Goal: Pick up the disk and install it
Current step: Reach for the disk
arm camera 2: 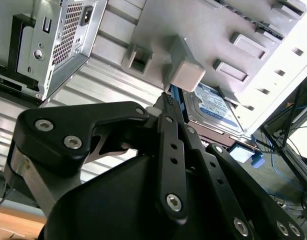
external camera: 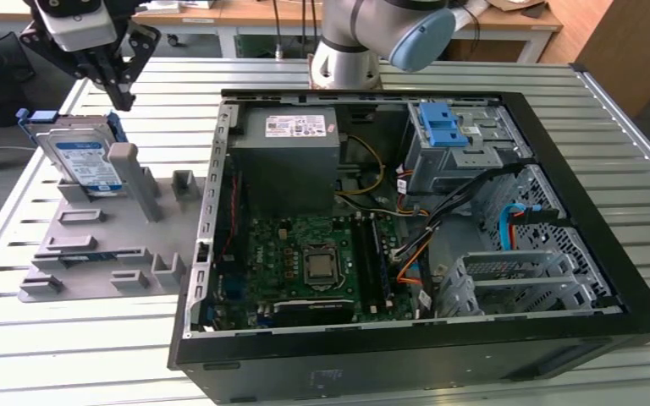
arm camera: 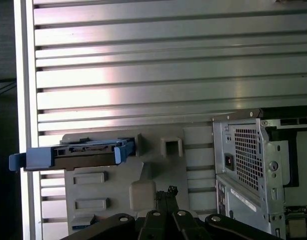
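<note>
Gripper (external camera: pixel 122 103) fingers pressed together, nothing between them. It hangs above the grey holder (external camera: pixel 88 245), near the disk (external camera: pixel 85 161) but clear of it. The disk stands on edge in a slot of that holder, blue carrier on, on the slatted table (external camera: pixel 77 355) at the exterior view's left of the open PC case (external camera: pixel 415 355). In the case: power supply (external camera: pixel 291 148), motherboard (external camera: pixel 314 262), and a grey drive bay (external camera: pixel 477 152) with a blue latch (external camera: pixel 443 127) on top.
</note>
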